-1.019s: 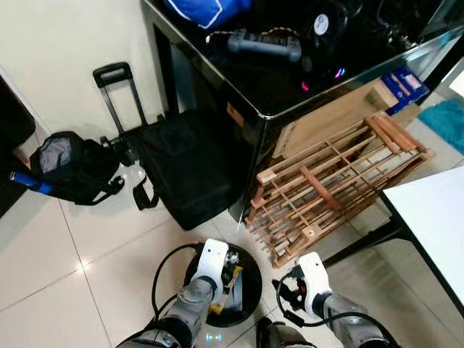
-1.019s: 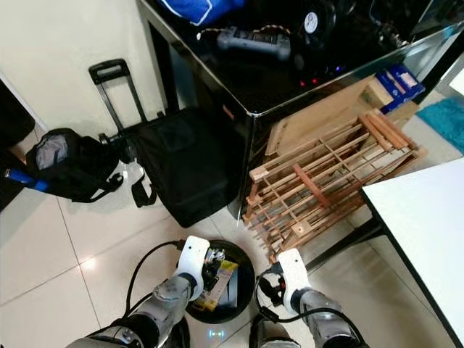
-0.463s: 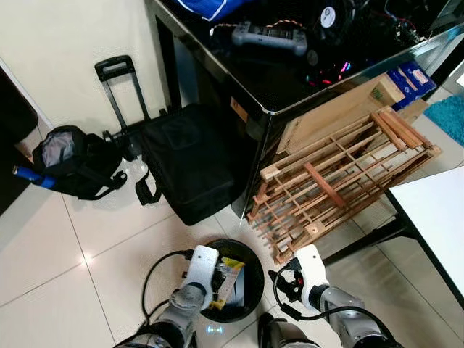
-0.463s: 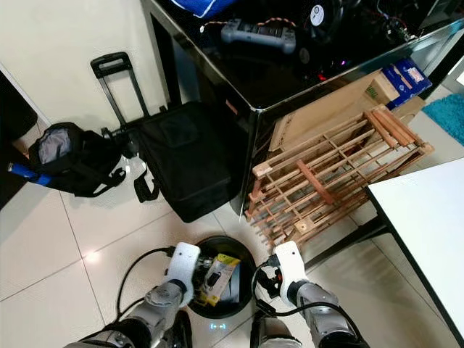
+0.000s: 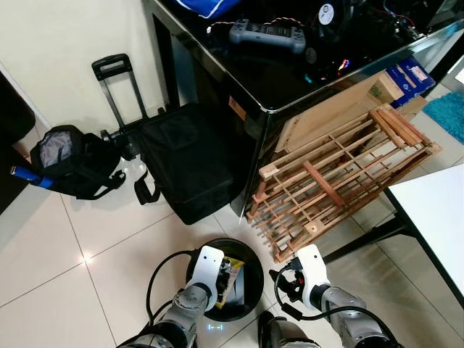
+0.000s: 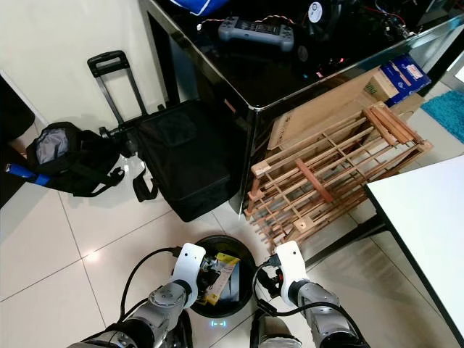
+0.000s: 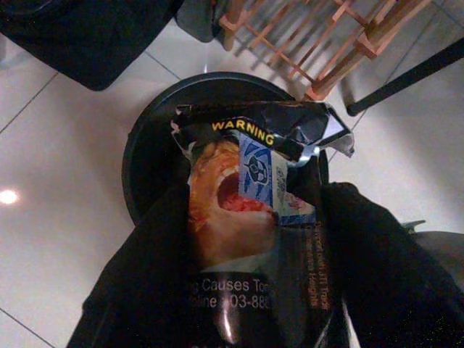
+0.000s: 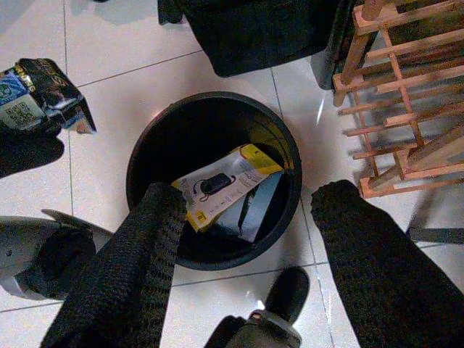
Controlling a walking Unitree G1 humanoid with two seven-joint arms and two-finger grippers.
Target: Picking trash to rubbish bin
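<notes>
Poised over the rubbish bin (image 8: 214, 177), round and black on the tiled floor (image 5: 43, 246), just in front of the black trolley bag (image 5: 190, 170) and beside the leaning wooden rack (image 5: 341, 181). Left gripper (image 7: 250, 239) above the bin's near rim, fingers (image 7: 145, 283) clamped on a crumpled cigarette pack (image 7: 254, 181) bearing a yellow "WARNING" strip. Pack held directly over the bin mouth, not yet released. Already lying inside the bin: a yellow-edged retail card (image 8: 225, 181) atop a darker item, hard to identify in the shade. Right gripper (image 8: 246, 239) hovering at the bin's opposite rim, fingers (image 8: 138, 268) spread wide and carrying nothing. Behind the bin, a glossy black surface (image 5: 290, 80) bearing a grey controller (image 5: 268, 32) and tangled electronics.

Step in hand, by all appearances: the drop. Next move likely to call for parting the left fingers while the pack hangs squarely over the opening, with a slight lowering first to keep the light pack from fluttering onto the tiles, then lifting the arm away from the rim.
</notes>
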